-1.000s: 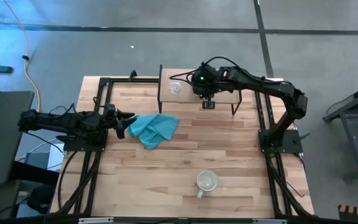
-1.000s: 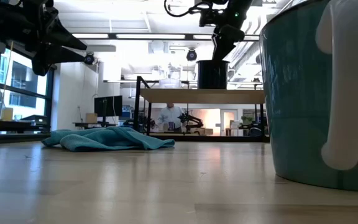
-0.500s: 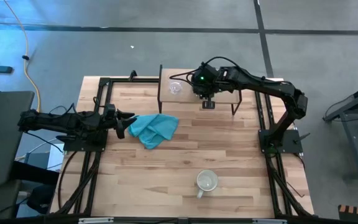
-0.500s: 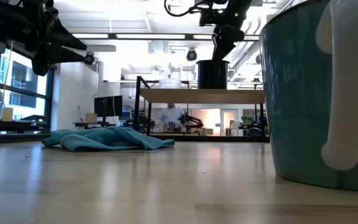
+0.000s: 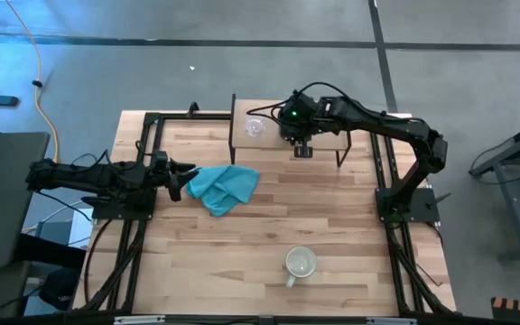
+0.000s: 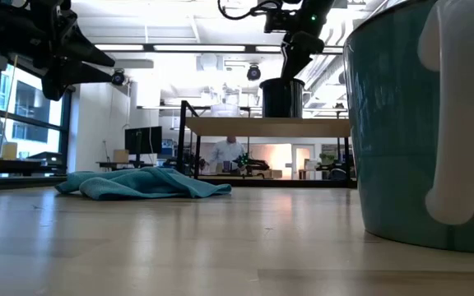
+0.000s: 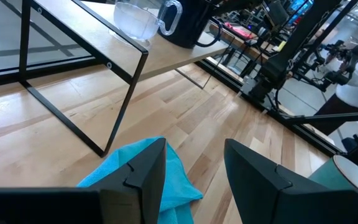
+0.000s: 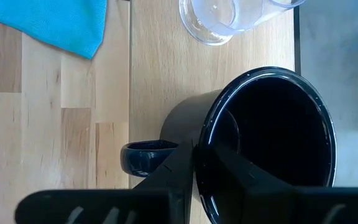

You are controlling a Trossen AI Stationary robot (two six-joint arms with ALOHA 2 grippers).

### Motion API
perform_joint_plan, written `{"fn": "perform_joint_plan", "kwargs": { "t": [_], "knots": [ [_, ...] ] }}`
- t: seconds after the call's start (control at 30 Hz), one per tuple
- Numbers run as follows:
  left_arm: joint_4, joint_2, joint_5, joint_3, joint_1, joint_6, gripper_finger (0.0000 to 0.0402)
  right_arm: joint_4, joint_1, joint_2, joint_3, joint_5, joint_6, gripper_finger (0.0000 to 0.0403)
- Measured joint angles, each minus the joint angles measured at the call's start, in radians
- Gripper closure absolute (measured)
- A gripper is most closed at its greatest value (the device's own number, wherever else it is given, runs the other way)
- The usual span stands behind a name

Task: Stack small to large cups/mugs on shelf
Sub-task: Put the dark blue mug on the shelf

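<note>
The black mug [image 8: 253,143] stands on the low wooden shelf [image 5: 319,143] at the table's far side, with the clear glass cup [image 5: 255,127] beside it toward the left. My right gripper [image 8: 196,163] is shut on the mug from above. In the low view the mug [image 6: 282,97] sits at the shelf board [image 6: 266,126]. The pale mug [image 5: 300,264] stands upright on the table near the front edge. My left gripper [image 7: 191,168] is open and empty at the table's left, well above the level of the teal cloth. My right gripper pinches the black mug's rim [image 8: 199,138] beside the handle [image 8: 145,157], one finger inside the mug and one outside. The fingers point down from above. The mug is upright, its base at the shelf board; whether it rests there or is just clear I cannot tell.
A crumpled teal cloth [image 5: 224,187] lies on the table left of centre, below and beside my left gripper. The shelf's thin black legs [image 7: 120,106] stand on the tabletop. In the low view the pale mug [image 6: 410,123] fills the right side.
</note>
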Motion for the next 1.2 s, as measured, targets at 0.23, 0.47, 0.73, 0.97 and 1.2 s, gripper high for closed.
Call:
{"fn": "perform_joint_plan", "kwargs": {
  "t": [0.23,0.47,0.73,0.97,1.2],
  "knots": [
    [0.000,0.000,0.000,0.000,0.000,0.000,0.0250,0.003,0.000,0.000,0.000,0.000,0.000,0.0362],
    [0.000,0.000,0.000,0.000,0.000,0.000,0.0250,0.016,-0.002,0.000,0.000,0.000,-0.001,0.0362],
    [0.000,0.000,0.000,0.000,0.000,0.000,0.0250,0.016,-0.007,0.000,0.000,0.001,-0.001,0.0362],
    [0.000,0.000,0.000,0.000,0.000,0.000,0.0250,0.016,-0.007,0.000,0.000,-0.014,-0.015,0.0347],
    [0.000,0.000,0.000,0.000,0.000,0.000,0.0250,0.021,-0.007,0.000,0.000,-0.018,-0.019,0.0328]
  ]
}}
